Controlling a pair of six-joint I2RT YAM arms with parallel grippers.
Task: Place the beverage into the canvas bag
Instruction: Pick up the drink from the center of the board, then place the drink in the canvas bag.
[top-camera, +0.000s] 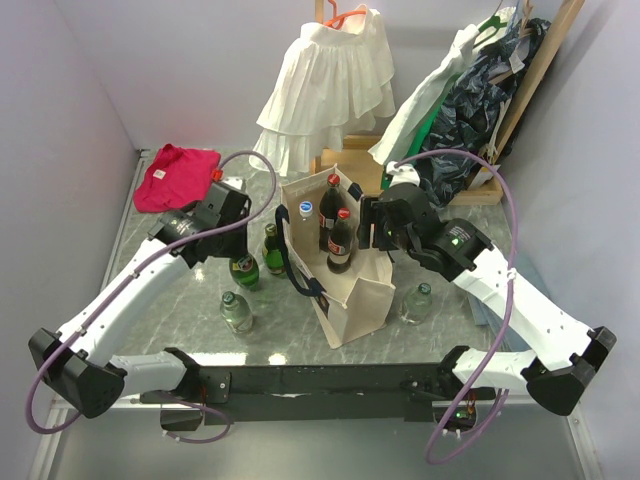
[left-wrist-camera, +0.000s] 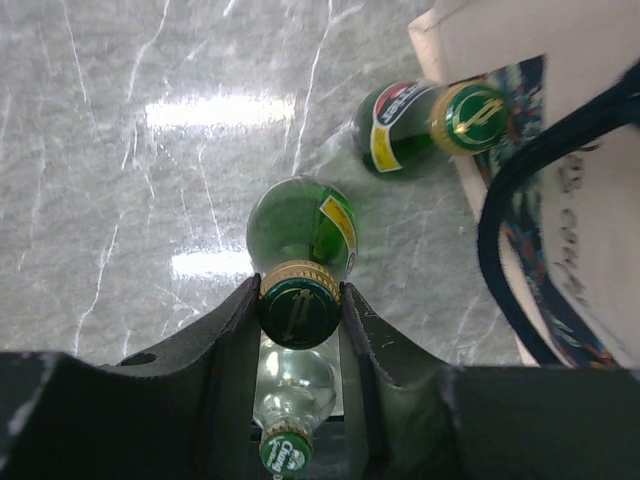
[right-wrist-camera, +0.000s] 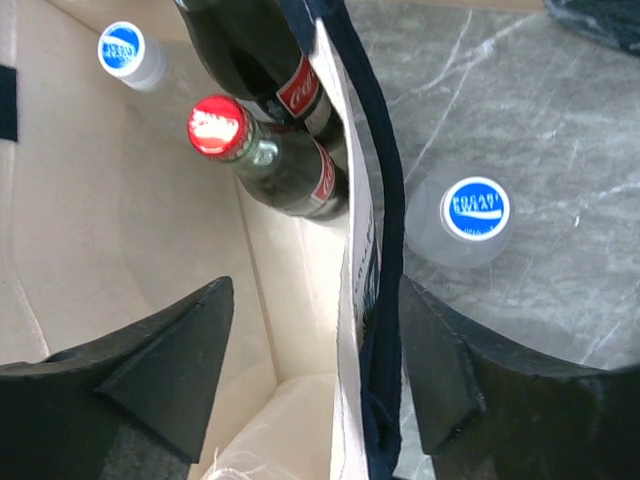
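The cream canvas bag (top-camera: 350, 300) stands mid-table with navy straps (left-wrist-camera: 500, 250). Inside it are two cola bottles (right-wrist-camera: 275, 165) and a blue-capped white bottle (right-wrist-camera: 127, 52). My left gripper (left-wrist-camera: 300, 312) is shut on the gold-rimmed cap of an upright green glass bottle (left-wrist-camera: 300, 230), just left of the bag. In the top view that gripper (top-camera: 238, 240) sits over this bottle (top-camera: 245, 270). My right gripper (right-wrist-camera: 315, 320) is open and straddles the bag's right wall (right-wrist-camera: 350, 330), with one finger inside and one outside. From above, the right gripper (top-camera: 372, 228) sits at the bag's right rim.
A second green bottle (left-wrist-camera: 415, 125) stands against the bag's left side. A clear green-capped bottle (left-wrist-camera: 290, 400) stands nearer the arm bases. A frosted blue-capped bottle (right-wrist-camera: 465, 215) stands right of the bag. A pink cloth (top-camera: 175, 175) lies far left, and white and dark garments (top-camera: 330, 85) hang behind.
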